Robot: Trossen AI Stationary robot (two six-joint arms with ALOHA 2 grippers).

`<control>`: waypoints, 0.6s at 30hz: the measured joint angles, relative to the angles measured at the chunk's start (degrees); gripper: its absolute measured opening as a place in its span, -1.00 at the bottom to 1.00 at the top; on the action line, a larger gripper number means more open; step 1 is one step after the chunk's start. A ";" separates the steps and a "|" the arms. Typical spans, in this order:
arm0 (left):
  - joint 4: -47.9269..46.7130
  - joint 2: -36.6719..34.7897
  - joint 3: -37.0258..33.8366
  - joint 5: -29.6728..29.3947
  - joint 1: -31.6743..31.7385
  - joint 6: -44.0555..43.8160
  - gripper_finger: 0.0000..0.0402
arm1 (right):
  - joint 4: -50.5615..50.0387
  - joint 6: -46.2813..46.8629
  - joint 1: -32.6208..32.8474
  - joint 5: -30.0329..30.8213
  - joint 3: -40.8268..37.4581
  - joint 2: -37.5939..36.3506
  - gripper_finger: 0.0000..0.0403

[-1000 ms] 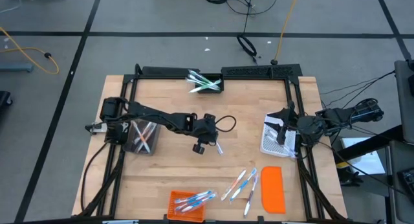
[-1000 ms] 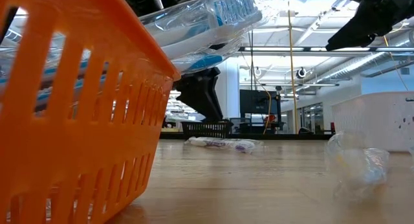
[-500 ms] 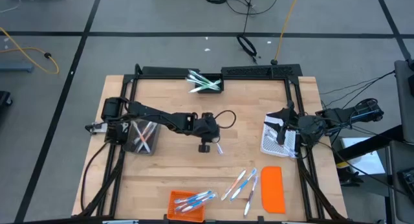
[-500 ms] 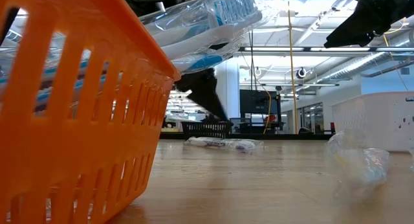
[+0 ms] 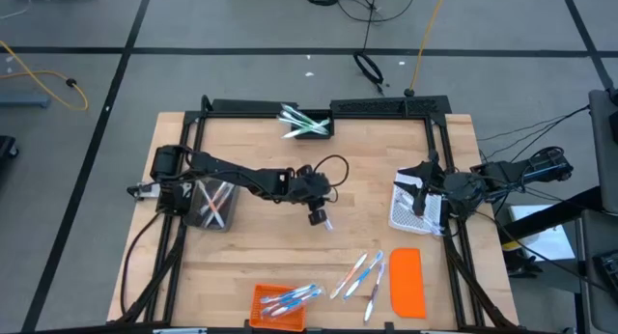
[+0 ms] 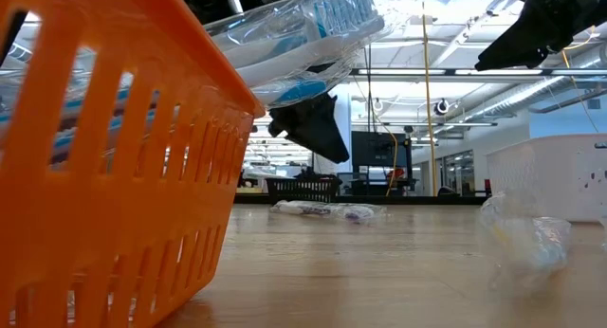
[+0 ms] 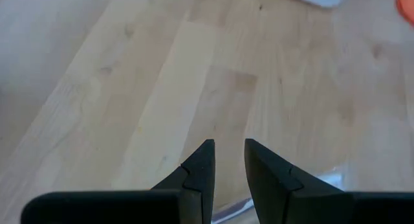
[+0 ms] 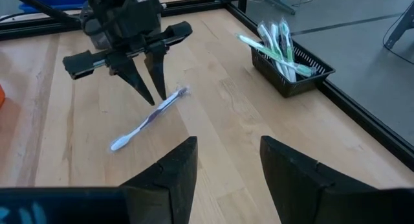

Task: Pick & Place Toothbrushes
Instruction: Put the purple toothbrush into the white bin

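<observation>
The left pincer (image 8: 147, 78) hangs over the middle of the tabletop (image 5: 386, 160), its two fingers a narrow gap apart and empty, tips just beside a lone toothbrush (image 8: 150, 118). The step in hand looks like lining up for the pick; the next move likely calls for lowering astride the handle and closing. The toothbrush is a thin pale stick with a purplish accent, lying flat. The right pincer (image 5: 422, 201) waits over the white basket (image 5: 401, 210), jaws apart, empty.
</observation>
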 joint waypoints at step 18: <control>-4.43 0.00 -0.02 3.25 0.00 24.83 -0.57 | 0.00 0.37 0.00 0.00 0.00 0.01 -0.21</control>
